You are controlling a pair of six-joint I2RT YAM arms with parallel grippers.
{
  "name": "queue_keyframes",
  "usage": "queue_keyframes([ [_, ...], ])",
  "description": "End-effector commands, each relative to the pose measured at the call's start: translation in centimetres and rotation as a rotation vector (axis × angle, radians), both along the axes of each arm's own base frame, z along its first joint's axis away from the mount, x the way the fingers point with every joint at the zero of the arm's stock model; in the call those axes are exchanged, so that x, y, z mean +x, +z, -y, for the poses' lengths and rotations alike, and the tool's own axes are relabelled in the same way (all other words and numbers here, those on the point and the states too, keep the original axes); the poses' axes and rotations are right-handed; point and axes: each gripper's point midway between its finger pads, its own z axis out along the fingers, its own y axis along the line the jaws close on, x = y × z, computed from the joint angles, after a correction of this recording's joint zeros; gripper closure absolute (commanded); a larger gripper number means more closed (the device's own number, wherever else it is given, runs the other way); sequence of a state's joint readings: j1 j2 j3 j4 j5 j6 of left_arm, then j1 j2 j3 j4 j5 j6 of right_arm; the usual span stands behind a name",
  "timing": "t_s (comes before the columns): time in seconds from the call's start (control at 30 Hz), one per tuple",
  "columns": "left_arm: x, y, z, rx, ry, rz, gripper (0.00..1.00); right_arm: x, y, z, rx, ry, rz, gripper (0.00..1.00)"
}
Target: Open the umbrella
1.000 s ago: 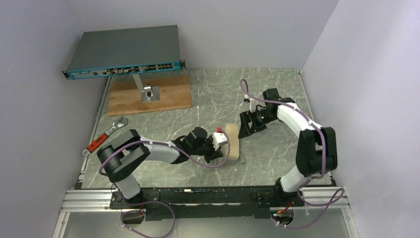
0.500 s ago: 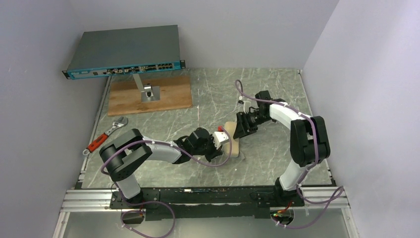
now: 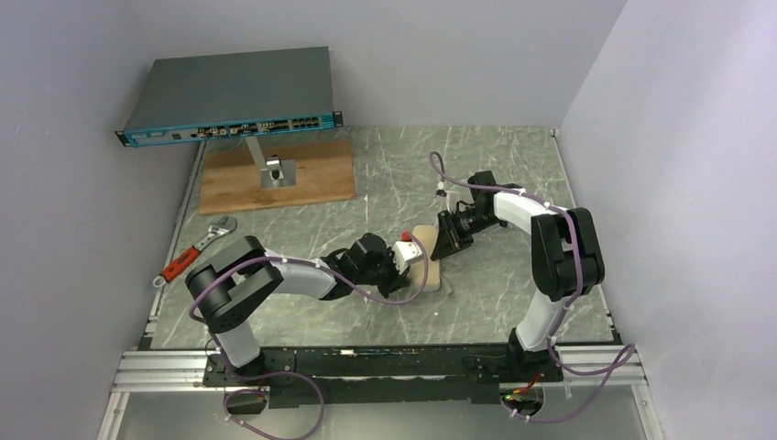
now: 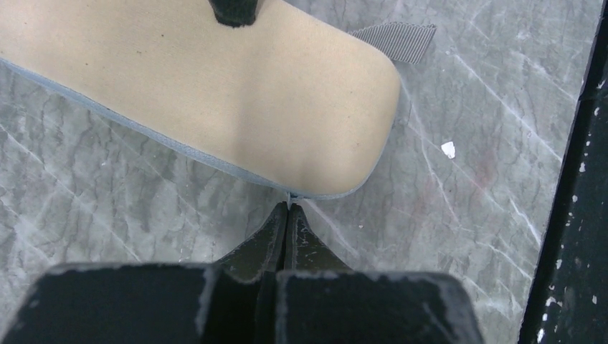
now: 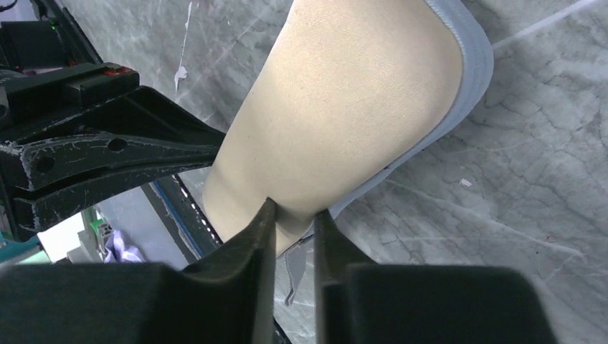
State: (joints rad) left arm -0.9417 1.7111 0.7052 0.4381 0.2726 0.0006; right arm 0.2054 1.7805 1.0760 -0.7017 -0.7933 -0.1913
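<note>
The umbrella (image 3: 429,266) is a bundled cream oblong with grey piping, lying mid-table. In the left wrist view the umbrella (image 4: 215,93) fills the top, and my left gripper (image 4: 288,206) is shut, its tips pinching the grey seam at the bundle's near end. A grey strap (image 4: 394,37) pokes out beside it. In the right wrist view my right gripper (image 5: 294,208) has its jaws drawn close on the cream umbrella's right side, about mid-length. From above, the left gripper (image 3: 414,273) and right gripper (image 3: 438,242) meet the bundle from opposite sides.
A network switch (image 3: 229,92) hangs over a wooden board (image 3: 311,179) with a metal stand (image 3: 273,170) at the back left. A red-handled wrench (image 3: 197,246) lies by the left wall. Walls close both sides.
The right arm swung left to the umbrella's right side, about mid-length, and its jaws closed from wide open onto the cream fabric. The left gripper stayed shut and barely moved.
</note>
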Motion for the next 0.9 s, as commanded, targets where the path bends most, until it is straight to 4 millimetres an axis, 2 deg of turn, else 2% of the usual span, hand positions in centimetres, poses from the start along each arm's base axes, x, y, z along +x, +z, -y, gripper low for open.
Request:
queue_keyframes([
  [0.0, 2.1, 3.1, 0.6, -0.068, -0.021, 0.087, 1.00, 0.4, -2.8, 1.5, -0.132, 0.112, 0.105, 0.92],
  [0.1, 3.7, 3.0, -0.5, -0.054, 0.011, 0.100, 1.00, 0.5, -3.6, 2.2, -0.179, 0.171, 0.136, 1.00],
  [0.23, 6.8, 3.1, -1.7, -0.047, 0.073, 0.133, 1.00, 0.5, -4.0, 2.2, -0.180, 0.220, 0.144, 1.00],
  [0.4, 10.8, 4.3, -1.8, -0.066, 0.108, 0.174, 1.00, 0.4, -4.0, 1.6, -0.165, 0.278, 0.179, 1.00],
  [0.53, 13.0, 4.5, -1.5, -0.079, 0.132, 0.173, 1.00, 0.3, -3.9, 1.3, -0.154, 0.311, 0.194, 1.00],
  [0.63, 14.6, 4.3, -2.0, -0.103, 0.188, 0.112, 1.00, 0.5, -3.5, 1.3, -0.144, 0.345, 0.231, 1.00],
  [0.7, 14.3, 4.1, -2.1, -0.108, 0.176, 0.097, 1.00, 1.0, -3.2, 1.4, -0.149, 0.364, 0.264, 1.00],
  [0.77, 12.7, 4.1, -1.9, -0.116, 0.134, 0.094, 1.00, 2.2, -2.5, 1.4, -0.146, 0.352, 0.303, 1.00],
  [0.87, 9.6, 3.9, -1.9, -0.110, 0.089, 0.088, 1.00, 5.1, 0.1, 1.2, -0.122, 0.281, 0.353, 0.84],
])
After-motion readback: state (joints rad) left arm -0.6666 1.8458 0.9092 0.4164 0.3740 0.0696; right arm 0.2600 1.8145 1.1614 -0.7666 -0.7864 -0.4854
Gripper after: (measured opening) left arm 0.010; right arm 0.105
